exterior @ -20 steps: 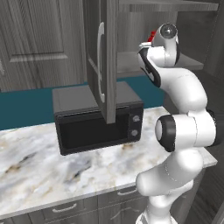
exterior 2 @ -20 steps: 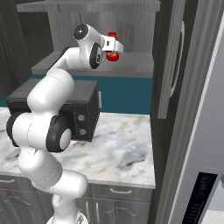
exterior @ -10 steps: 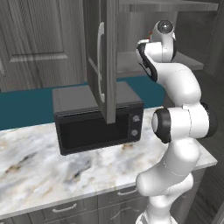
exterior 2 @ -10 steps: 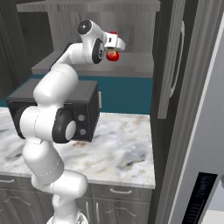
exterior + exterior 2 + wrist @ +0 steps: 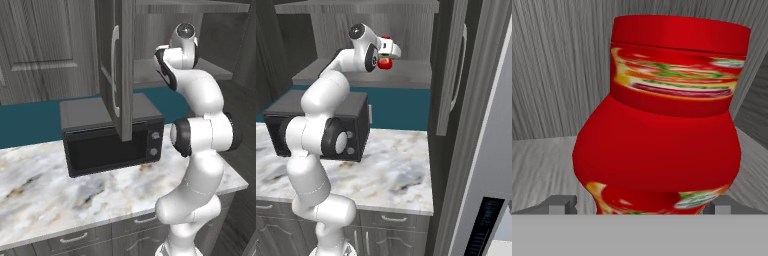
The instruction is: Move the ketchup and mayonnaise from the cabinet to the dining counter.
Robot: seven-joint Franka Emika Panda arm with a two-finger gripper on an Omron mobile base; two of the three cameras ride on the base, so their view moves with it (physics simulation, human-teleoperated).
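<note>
Gripper [image 5: 640, 207] spread wide, fingertips flanking upright ketchup [image 5: 662, 120] on cabinet [image 5: 542, 160] shelf.

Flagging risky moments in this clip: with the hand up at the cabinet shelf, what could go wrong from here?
1. The open gripper has the ketchup bottle close between its fingertips; pushing in further could tip it over on the shelf.
2. Pulling back, the arm could clip the open cabinet door beside it.

You see a black microwave [image 5: 112, 135] standing on a white-grey marble counter [image 5: 65, 195] with grey drawers [image 5: 391, 227] under it. Behind it the wall [image 5: 30, 122] is teal.
</note>
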